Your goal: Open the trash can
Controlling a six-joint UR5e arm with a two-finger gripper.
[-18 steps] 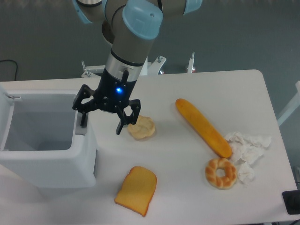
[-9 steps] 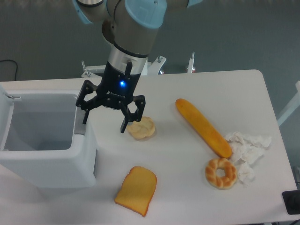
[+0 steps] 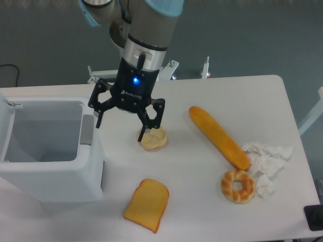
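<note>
Above the white table [image 3: 202,166], just right of the trash can [image 3: 48,151], my gripper [image 3: 122,124] hangs with its two black fingers spread wide and nothing between them. One fingertip [image 3: 98,121] sits over the can's right rim near the grey tab [image 3: 87,130]; the other points down from well above the round bread roll [image 3: 153,138], not touching it. The can is a large, smooth white plastic box with rounded corners at the table's left side, its top open so I see the hollow inside, with the lid [image 3: 6,126] raised at the far left. Right of me lie a long glossy baguette [image 3: 218,136], a braided bread ring [image 3: 237,186] against crumpled white paper [image 3: 266,161], and a toast slice [image 3: 147,204] near the front edge. Bare tabletop lies between roll and baguette.
</note>
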